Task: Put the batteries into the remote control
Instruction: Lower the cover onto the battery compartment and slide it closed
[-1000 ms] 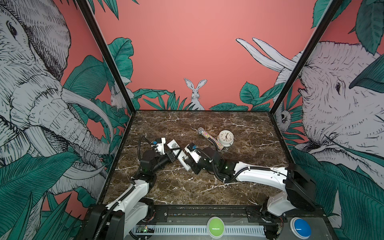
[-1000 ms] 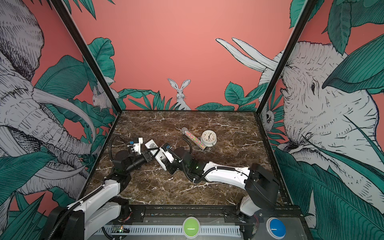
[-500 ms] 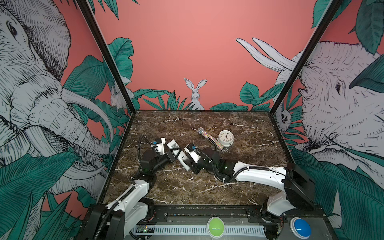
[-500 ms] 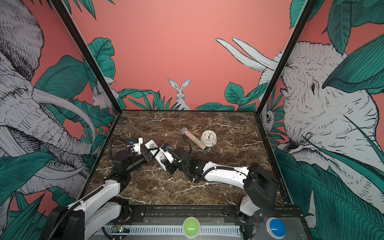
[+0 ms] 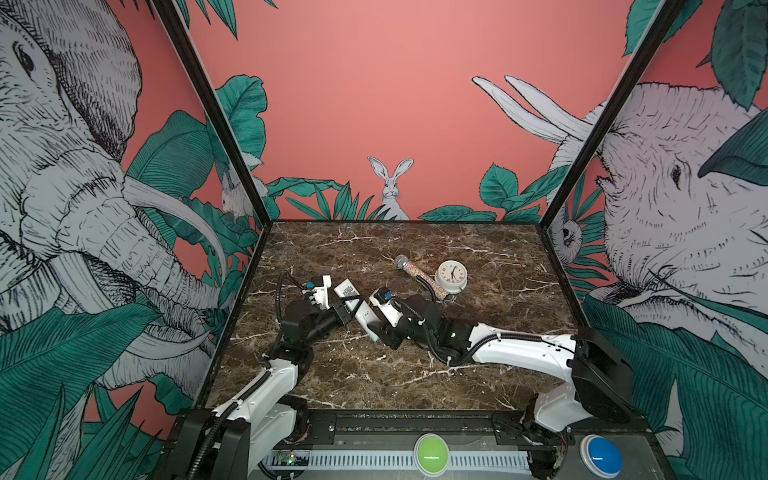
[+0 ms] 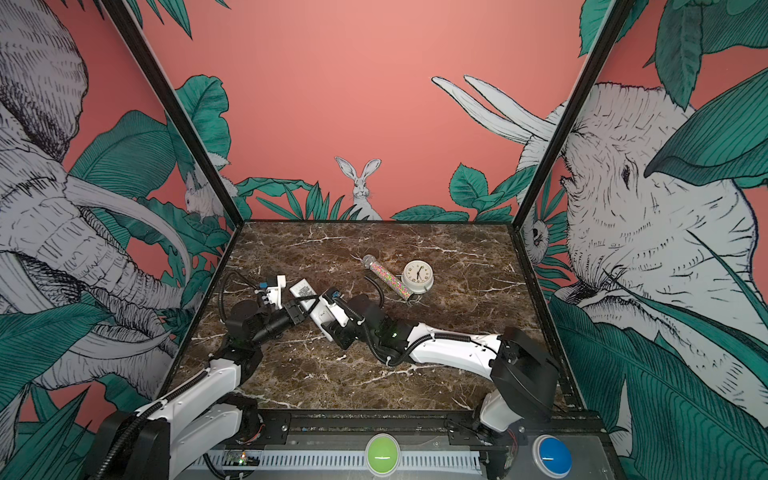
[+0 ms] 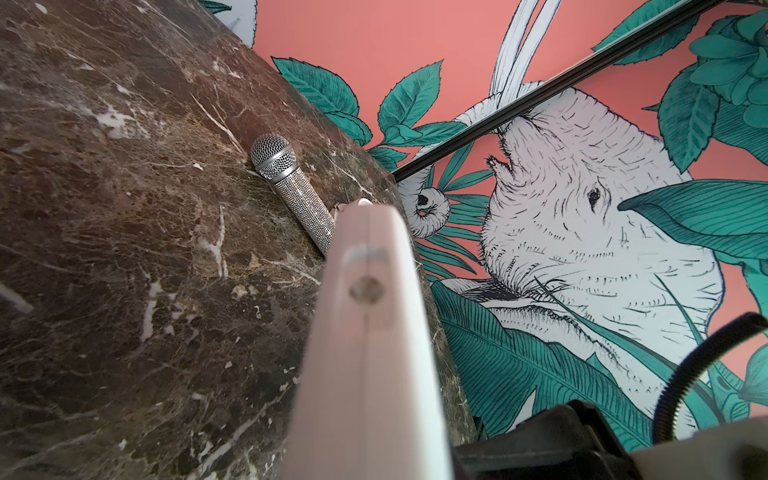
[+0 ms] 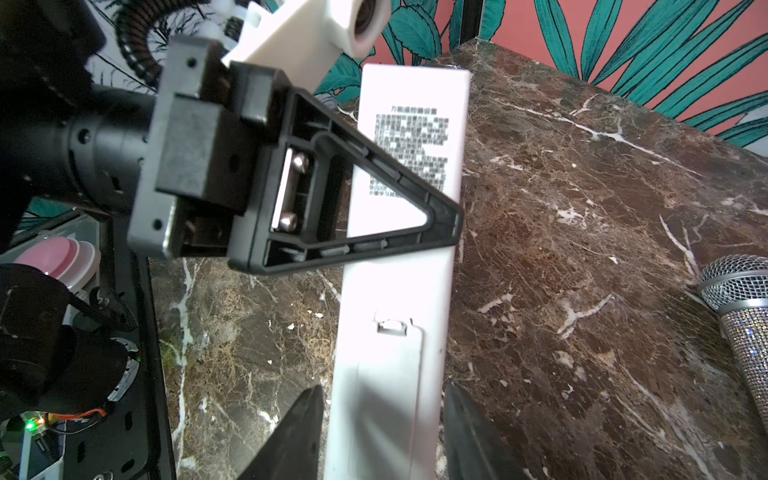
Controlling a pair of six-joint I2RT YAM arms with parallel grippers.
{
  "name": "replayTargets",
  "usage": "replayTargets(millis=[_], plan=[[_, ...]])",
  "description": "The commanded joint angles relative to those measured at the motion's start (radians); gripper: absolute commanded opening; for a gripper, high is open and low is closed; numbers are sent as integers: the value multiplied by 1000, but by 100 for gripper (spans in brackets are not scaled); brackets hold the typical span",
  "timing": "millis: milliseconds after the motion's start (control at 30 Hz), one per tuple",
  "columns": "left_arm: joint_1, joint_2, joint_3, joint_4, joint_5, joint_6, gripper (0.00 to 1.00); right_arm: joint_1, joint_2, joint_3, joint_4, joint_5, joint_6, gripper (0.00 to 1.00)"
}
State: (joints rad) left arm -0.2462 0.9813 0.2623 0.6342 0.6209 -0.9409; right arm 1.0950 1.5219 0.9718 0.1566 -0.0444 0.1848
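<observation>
So the left gripper is clamped down on the white remote control about midway along. It's holding it label-side-up over the marble table, front-left of centre, with the battery door and its little latch facing the right wrist camera. The right gripper has its two black fingers parked on either side of the remote's near end, loose rather than squeezing, with a sliver of marble showing beside one. Off toward the back there's a blingy rhinestone microphone lying right up against a small round white clock.
</observation>
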Motion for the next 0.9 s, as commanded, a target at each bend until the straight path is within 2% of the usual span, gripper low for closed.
replayTargets(millis=[0,167,300,867], plan=[[3,-8,18,20,32,25,0,8,-72,48,-116,-19,-67,51],[3,-6,29,8,63,40,0,7,-121,86,-252,-2,-134,52],[2,-10,34,17,79,41,0,6,-84,162,-350,23,-163,50],[2,-34,38,19,130,49,0,-21,29,244,-372,28,-151,47]])
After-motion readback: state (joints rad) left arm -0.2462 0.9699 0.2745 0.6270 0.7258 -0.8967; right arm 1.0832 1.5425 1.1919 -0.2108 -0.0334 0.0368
